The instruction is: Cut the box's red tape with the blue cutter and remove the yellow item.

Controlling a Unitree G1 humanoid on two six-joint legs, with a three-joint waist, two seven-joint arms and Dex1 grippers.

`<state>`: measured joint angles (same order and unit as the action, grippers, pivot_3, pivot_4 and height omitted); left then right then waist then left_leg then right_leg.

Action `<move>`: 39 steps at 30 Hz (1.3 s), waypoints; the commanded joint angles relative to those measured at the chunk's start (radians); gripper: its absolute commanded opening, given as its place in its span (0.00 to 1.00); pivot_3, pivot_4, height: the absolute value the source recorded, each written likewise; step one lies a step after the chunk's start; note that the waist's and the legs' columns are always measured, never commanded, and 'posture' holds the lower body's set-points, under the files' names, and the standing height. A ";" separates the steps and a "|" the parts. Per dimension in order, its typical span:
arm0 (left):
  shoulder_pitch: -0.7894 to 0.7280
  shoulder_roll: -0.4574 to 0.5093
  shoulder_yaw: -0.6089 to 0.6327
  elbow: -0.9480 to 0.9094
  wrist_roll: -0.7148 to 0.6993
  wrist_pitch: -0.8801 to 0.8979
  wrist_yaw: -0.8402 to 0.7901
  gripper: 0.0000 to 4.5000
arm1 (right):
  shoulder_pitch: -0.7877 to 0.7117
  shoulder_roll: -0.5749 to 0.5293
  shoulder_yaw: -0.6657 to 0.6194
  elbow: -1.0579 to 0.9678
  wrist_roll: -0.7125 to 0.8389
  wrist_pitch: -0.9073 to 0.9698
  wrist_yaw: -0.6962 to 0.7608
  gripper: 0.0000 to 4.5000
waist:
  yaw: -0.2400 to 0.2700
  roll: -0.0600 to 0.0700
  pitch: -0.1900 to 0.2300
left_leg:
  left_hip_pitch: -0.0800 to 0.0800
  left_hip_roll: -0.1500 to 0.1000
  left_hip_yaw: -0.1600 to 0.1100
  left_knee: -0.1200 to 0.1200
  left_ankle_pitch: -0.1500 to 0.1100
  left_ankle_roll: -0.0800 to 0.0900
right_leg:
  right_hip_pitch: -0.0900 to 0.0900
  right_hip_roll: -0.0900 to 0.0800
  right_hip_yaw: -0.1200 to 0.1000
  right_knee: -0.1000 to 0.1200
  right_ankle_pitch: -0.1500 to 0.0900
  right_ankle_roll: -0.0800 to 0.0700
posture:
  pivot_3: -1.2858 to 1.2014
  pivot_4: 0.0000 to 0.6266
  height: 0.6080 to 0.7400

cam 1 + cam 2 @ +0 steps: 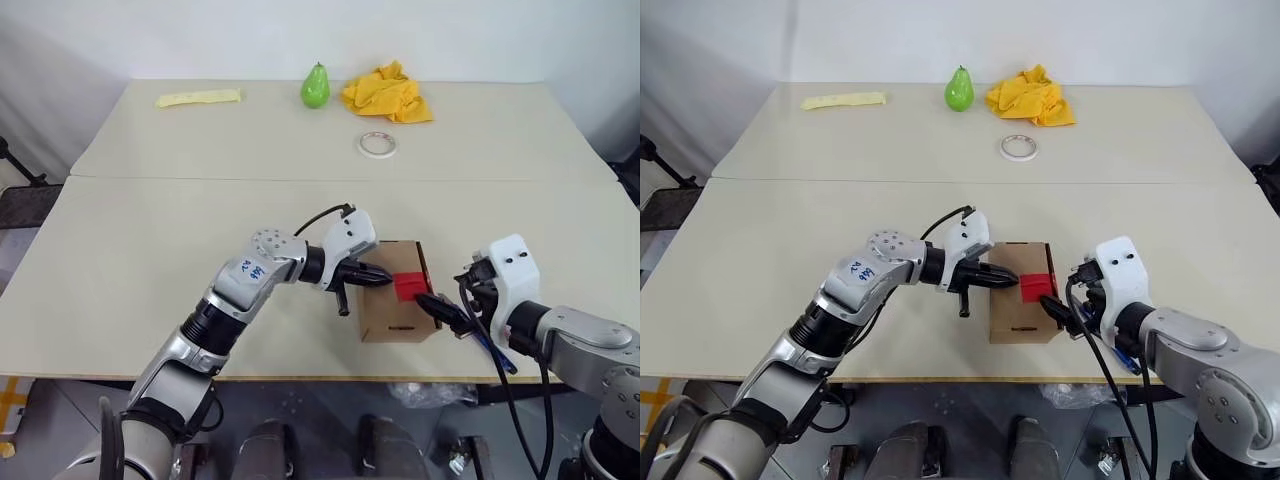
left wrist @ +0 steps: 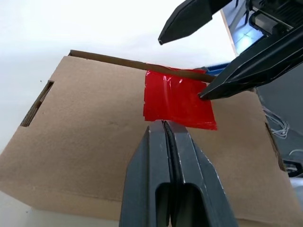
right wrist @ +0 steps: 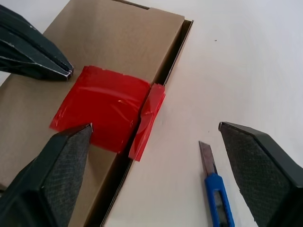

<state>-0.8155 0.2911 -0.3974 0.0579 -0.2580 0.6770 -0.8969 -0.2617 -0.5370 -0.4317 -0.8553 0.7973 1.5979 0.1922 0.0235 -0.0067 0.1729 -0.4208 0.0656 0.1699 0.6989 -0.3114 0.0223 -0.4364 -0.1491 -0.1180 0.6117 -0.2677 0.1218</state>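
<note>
The box [image 1: 390, 320], a small brown carton, stands near the table's front edge with the red tape [image 1: 408, 287] on its top by the right-hand rim. My left gripper [image 1: 386, 277] is shut, its tips resting on the box top at the tape's left edge. My right gripper [image 3: 155, 126] is open and holds nothing; one finger is over the taped flap, the other over the table. The blue cutter [image 3: 218, 201] lies on the table beside the box, blade out, below that gripper. A strip of tape [image 3: 147, 120] folds into the gap along the flap. The yellow item is in view.
At the back of the table [image 1: 150, 260] are a pale yellow strip [image 1: 198, 98], a green pear [image 1: 316, 87], a yellow-orange cloth [image 1: 388, 95] and a whitish tape ring [image 1: 377, 144]. The box sits close to the table's front edge.
</note>
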 commanded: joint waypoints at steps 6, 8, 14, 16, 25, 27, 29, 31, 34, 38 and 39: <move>-0.001 0.013 -0.031 -0.001 0.030 -0.009 -0.053 0.00 | 0.080 -0.055 -0.070 0.006 -0.021 0.016 0.036 0.99 | 0.002 -0.001 0.000 | 0.001 0.000 -0.002 0.000 0.000 0.001 | 0.004 0.000 -0.002 -0.002 0.000 0.000 | 0.52 0.24 1.00; -0.006 0.020 -0.040 0.001 0.039 -0.010 -0.065 0.00 | 0.092 -0.064 -0.074 0.012 -0.028 0.016 0.044 0.99 | 0.002 -0.001 -0.001 | 0.003 0.000 -0.006 0.000 -0.001 0.001 | 0.006 0.000 -0.002 -0.002 0.000 0.000 | 0.52 0.24 1.00; -0.041 0.050 -0.081 0.017 0.089 -0.026 -0.101 0.00 | 0.116 -0.096 -0.058 0.032 -0.043 -0.008 0.067 0.99 | 0.002 -0.001 -0.001 | 0.006 0.000 -0.010 0.000 -0.001 0.001 | 0.009 0.000 -0.002 -0.003 0.000 0.000 | 0.52 0.24 1.00; -0.060 0.059 -0.095 0.030 0.113 -0.041 -0.106 0.00 | 0.119 -0.108 -0.048 0.045 -0.052 -0.021 0.073 0.99 | 0.000 -0.001 -0.001 | 0.007 0.000 -0.010 0.000 -0.001 0.001 | 0.009 0.000 -0.002 -0.003 0.000 0.000 | 0.52 0.24 1.00; -0.095 0.066 -0.111 0.063 0.152 -0.085 -0.142 0.00 | 0.167 -0.165 0.009 0.089 -0.091 -0.080 0.087 0.99 | 0.001 -0.002 -0.001 | 0.009 0.000 -0.010 0.000 -0.001 0.001 | 0.010 0.000 -0.001 -0.005 0.000 -0.001 | 0.52 0.24 1.00; -0.097 0.067 -0.109 0.066 0.155 -0.087 -0.147 0.00 | 0.193 -0.185 0.033 0.098 -0.098 -0.108 0.099 0.99 | 0.001 -0.002 -0.002 | 0.009 0.000 -0.010 0.000 -0.001 0.001 | 0.011 0.000 -0.001 -0.005 0.000 -0.001 | 0.52 0.24 1.00; -0.100 0.069 -0.106 0.069 0.159 -0.086 -0.151 0.00 | 0.214 -0.200 0.050 0.115 -0.101 -0.146 0.124 0.99 | 0.002 -0.003 -0.002 | 0.009 0.000 -0.010 0.000 -0.001 0.001 | 0.011 0.000 -0.001 -0.006 -0.001 -0.001 | 0.52 0.24 1.00; -0.100 0.071 -0.103 0.068 0.161 -0.083 -0.155 0.00 | 0.230 -0.215 0.064 0.131 -0.108 -0.177 0.140 0.99 | 0.000 -0.003 -0.002 | 0.009 0.000 -0.010 0.000 -0.001 0.002 | 0.011 0.000 -0.001 -0.006 -0.001 -0.001 | 0.52 0.24 1.00; -0.098 0.079 -0.101 0.066 0.163 -0.082 -0.160 0.00 | 0.248 -0.253 0.093 0.171 -0.132 -0.234 0.173 0.99 | -0.001 -0.003 -0.002 | 0.010 0.000 -0.010 0.000 -0.001 0.001 | 0.011 0.000 -0.001 -0.005 -0.001 -0.001 | 0.52 0.24 1.00; -0.092 0.090 -0.096 0.056 0.164 -0.068 -0.159 0.00 | 0.242 -0.306 0.126 0.231 -0.153 -0.301 0.227 0.99 | -0.004 -0.003 -0.002 | 0.010 0.000 -0.009 0.000 -0.001 0.002 | 0.010 0.000 0.000 -0.004 -0.001 -0.001 | 0.52 0.24 1.00; -0.092 0.091 -0.094 0.053 0.163 -0.063 -0.157 0.00 | 0.241 -0.315 0.131 0.240 -0.155 -0.312 0.238 0.99 | -0.004 -0.003 -0.002 | 0.011 0.000 -0.008 0.000 -0.001 0.002 | 0.010 0.000 0.000 -0.004 -0.001 -0.001 | 0.52 0.24 1.00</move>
<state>-0.9145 0.3633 -0.4845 0.0976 -0.1266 0.5913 -1.0538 -0.0166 -0.8331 -0.3021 -0.6188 0.6549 1.3131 0.4104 0.0193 -0.0094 0.1713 -0.4095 0.0658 0.1615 0.6984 -0.3123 0.0238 -0.4259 -0.1493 -0.1175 0.6080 -0.2684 0.1205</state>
